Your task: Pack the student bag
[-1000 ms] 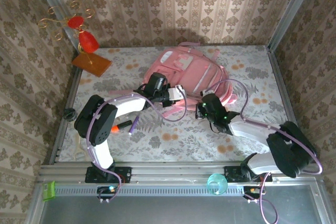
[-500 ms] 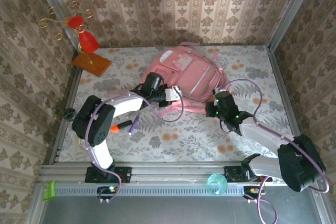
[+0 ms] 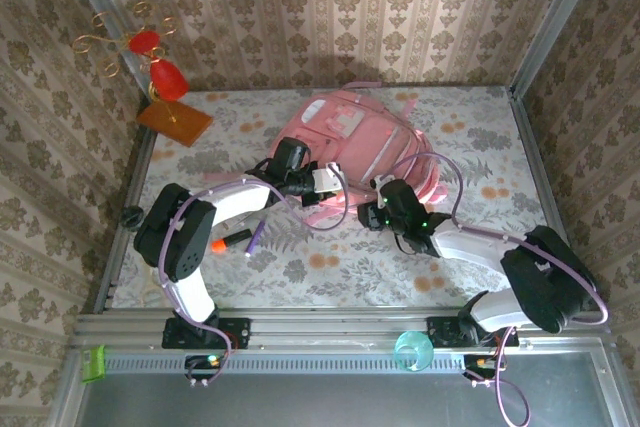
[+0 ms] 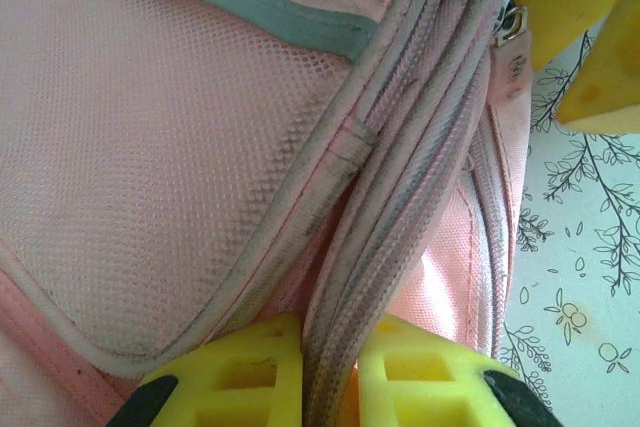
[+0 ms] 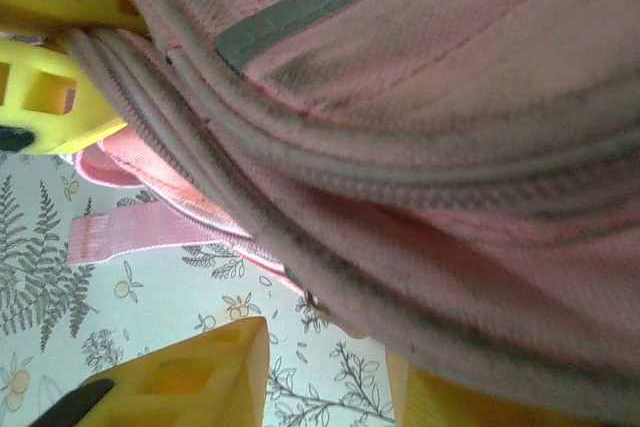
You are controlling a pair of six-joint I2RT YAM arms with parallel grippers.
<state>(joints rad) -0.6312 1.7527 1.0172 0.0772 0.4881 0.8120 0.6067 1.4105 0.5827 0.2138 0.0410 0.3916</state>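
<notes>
the left gripper (image 4: 328, 367) is clenched on a zipper seam (image 4: 395, 157) at the near edge of the student bag (image 3: 355, 132), which lies on the counter (image 3: 480, 237) toward the far middle. just right of it, the right gripper (image 5: 320, 387) sits at the same edge, jaws apart and grasping nothing, with the bag's rim hanging over it. this looks like the opening step: one side pinned, the zipper seemingly closed. next, the right gripper likely needs to close squarely on what looks like a pull tab (image 4: 515, 72).
</notes>
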